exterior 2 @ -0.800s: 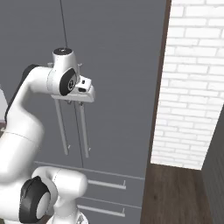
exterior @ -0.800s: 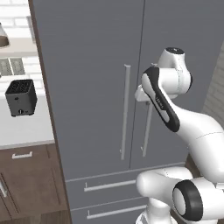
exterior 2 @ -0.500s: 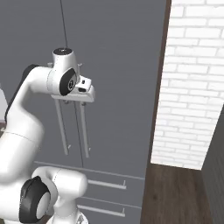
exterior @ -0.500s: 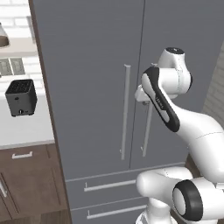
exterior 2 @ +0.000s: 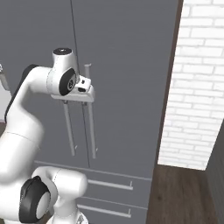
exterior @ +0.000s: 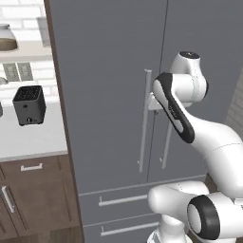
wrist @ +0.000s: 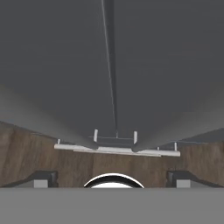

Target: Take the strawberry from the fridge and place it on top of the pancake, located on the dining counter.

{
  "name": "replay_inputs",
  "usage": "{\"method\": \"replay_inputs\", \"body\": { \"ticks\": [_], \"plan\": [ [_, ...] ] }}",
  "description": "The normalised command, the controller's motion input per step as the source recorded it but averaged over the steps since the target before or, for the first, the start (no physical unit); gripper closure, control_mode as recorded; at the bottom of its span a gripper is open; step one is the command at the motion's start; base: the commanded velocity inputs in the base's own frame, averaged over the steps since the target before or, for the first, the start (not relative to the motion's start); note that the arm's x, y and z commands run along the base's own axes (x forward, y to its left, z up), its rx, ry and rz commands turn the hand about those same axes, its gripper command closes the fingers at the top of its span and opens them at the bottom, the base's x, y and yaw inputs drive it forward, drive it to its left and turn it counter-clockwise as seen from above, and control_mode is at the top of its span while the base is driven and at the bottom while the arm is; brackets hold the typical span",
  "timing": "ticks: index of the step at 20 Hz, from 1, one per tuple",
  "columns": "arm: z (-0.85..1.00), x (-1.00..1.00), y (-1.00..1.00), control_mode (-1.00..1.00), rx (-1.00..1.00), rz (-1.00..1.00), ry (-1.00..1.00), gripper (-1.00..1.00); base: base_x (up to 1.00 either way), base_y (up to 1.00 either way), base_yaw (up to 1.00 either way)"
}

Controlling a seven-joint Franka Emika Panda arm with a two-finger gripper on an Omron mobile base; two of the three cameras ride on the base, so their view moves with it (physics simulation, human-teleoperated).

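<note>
We see the fridge (exterior: 109, 85) standing shut, both doors closed, its two long bar handles (exterior 2: 90, 111) side by side at the middle seam and two drawers (exterior: 118, 199) below. Our gripper (wrist: 112, 178) hovers just in front of those handles, its fingers (wrist: 43, 178) spread wide and holding nothing. To the left, a dark toaster (exterior: 29, 105) sits on the white wall counter (exterior: 28, 140); a white brick wall (exterior 2: 197, 87) stands at the right.

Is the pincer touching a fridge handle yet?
Cannot tell. The hand view shows the pincer open, fingertips wide apart, looking down the fridge door seam. The base views show the hand at the handles, but neither shows a gap or contact plainly.
</note>
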Motion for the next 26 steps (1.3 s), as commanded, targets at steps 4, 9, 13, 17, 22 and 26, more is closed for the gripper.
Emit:
{"method": "replay_inputs", "body": {
  "ticks": [4, 9, 13, 17, 22, 26],
  "plan": [
    [0.0, 0.0, 0.0, 1.0, 0.0, 0.0, 0.0, -1.0, -0.44, 0.0, 0.0],
    [0.0, 0.0, 0.0, 1.0, 0.0, 0.0, 0.0, -1.0, -0.69, 0.0, -0.01],
    [0.0, 0.0, 0.0, 1.0, 0.0, 0.0, 0.0, -1.0, -0.57, 0.0, -0.04],
    [0.0, 0.0, 0.0, 1.0, 0.0, 0.0, 0.0, -1.0, -0.27, 0.0, -0.1],
    [-0.08, 0.15, -0.15, -1.0, 0.0, -0.04, -0.17, -1.0, 0.0, -0.01, -0.02],
    [-0.08, 0.75, -0.18, -1.0, 0.0, 0.0, -0.3, -1.0, 0.0, 0.0, 0.0]
  ]
}}
